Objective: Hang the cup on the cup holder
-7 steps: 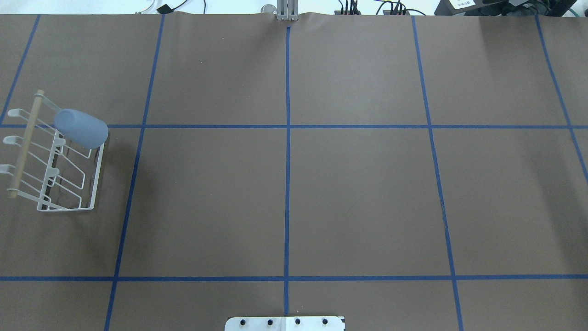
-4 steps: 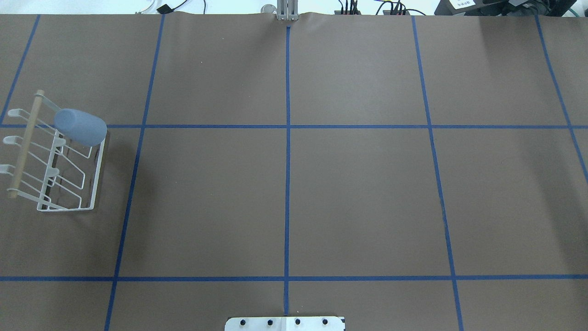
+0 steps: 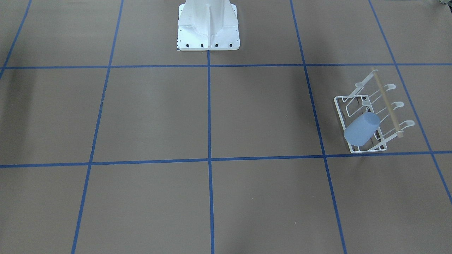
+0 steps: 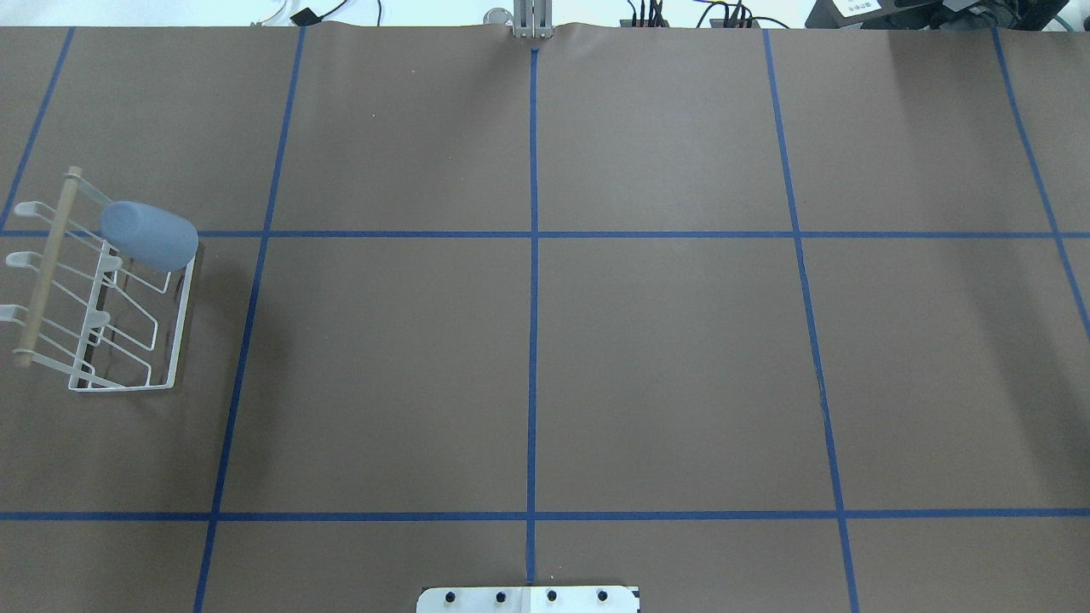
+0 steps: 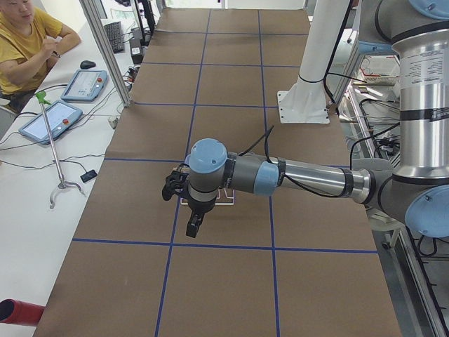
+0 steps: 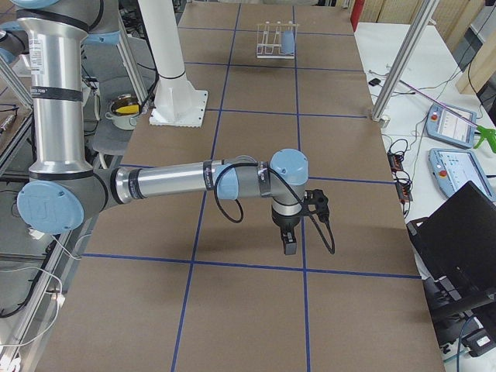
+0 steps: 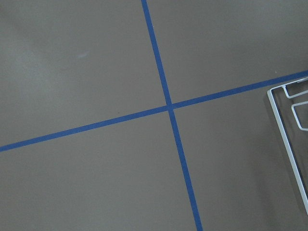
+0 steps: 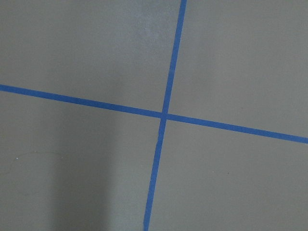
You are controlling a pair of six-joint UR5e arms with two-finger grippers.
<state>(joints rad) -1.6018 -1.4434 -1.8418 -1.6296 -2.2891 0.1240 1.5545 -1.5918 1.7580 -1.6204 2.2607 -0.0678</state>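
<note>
The light blue cup hangs mouth-down and tilted on a far-end prong of the white wire cup holder, at the table's left edge. Both also show in the front-facing view, cup and holder. In the right side view the cup is small and far. The holder's base frame shows at the left wrist view's right edge. My left gripper hovers above the table beside the holder. My right gripper hovers over the table's right half. I cannot tell whether either is open or shut.
The robot's white base stands at the table's near middle. Blue tape lines divide the brown table into squares. An operator sits beside tablets on a side bench. A laptop lies past the table's far edge.
The cup has settled a little on its prong. The holder has not moved.
</note>
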